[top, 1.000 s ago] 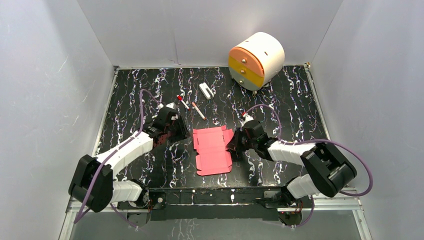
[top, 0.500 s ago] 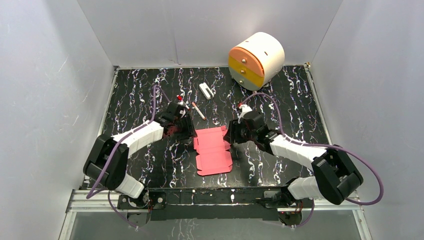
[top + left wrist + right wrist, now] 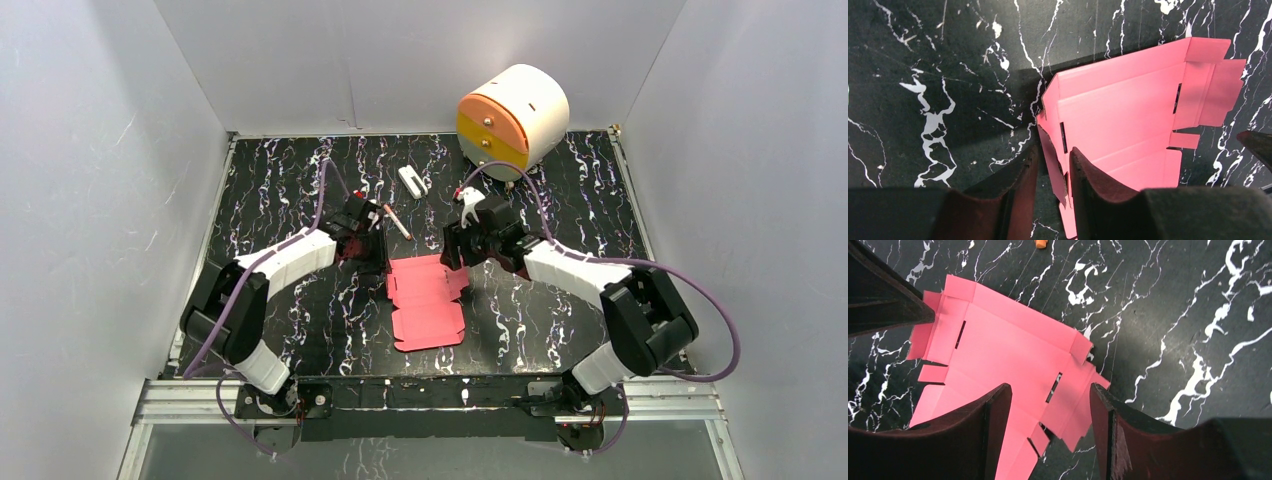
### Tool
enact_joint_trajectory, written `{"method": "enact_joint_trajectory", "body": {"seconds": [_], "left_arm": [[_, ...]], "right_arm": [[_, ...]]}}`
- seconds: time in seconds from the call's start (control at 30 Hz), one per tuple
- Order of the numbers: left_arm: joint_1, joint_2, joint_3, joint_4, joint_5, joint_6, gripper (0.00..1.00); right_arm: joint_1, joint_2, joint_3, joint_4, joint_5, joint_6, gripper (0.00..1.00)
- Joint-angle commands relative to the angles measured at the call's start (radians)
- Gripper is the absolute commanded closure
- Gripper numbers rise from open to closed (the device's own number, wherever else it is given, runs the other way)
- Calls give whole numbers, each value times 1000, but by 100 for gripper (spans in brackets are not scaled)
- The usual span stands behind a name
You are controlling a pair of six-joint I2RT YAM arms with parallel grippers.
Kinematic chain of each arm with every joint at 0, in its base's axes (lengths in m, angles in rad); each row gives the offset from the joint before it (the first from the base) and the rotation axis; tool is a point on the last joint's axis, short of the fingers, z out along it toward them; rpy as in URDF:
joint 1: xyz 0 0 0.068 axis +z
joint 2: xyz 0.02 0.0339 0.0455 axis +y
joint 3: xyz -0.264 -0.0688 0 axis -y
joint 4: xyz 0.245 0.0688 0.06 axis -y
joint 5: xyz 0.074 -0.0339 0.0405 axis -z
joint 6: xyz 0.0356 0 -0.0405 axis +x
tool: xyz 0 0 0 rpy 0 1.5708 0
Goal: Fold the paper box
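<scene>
The paper box [image 3: 425, 300] is a flat pink-red cut-out sheet lying mid-table, flaps at its far end. My left gripper [image 3: 372, 252] is at the sheet's far-left corner. In the left wrist view its jaws [image 3: 1053, 150] stand narrowly apart around a raised side flap [image 3: 1052, 165]. The flap leans on the right finger [image 3: 1088, 185], with a dark gap on the other side. My right gripper [image 3: 458, 250] hovers over the sheet's far-right flaps. In the right wrist view it [image 3: 1050, 387] is wide open, holding nothing, above the paper box [image 3: 998, 350].
A round white drawer unit [image 3: 512, 120] with orange and yellow fronts stands at the back right. A small white object [image 3: 411, 181] and a pen [image 3: 397, 222] lie beyond the sheet. White walls close in the black marbled table [image 3: 280, 180].
The right arm has reached farther along the sheet toward its far end. The right gripper has opened wide. The left jaws have narrowed around the side flap.
</scene>
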Motion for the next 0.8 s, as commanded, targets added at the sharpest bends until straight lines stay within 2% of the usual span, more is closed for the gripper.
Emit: {"method": "enact_joint_trajectory", "body": {"seconds": [0.0,0.33,0.5,0.77], "left_arm": [[-28,26,73,-71,-33,58,74],[-41,80,176,-122,-64,220,92],[-41,98,215,-134,-49,273,95],[-42,101,218,-132,-45,316,96]], "right_arm": [[-21,50,93,3,-81,-107,32],[-83,191,201,-2,-305,-214,31],[-98,256,249,-39,-368,-228,31],[-99,355,288,-39,-368,-228,31]]}}
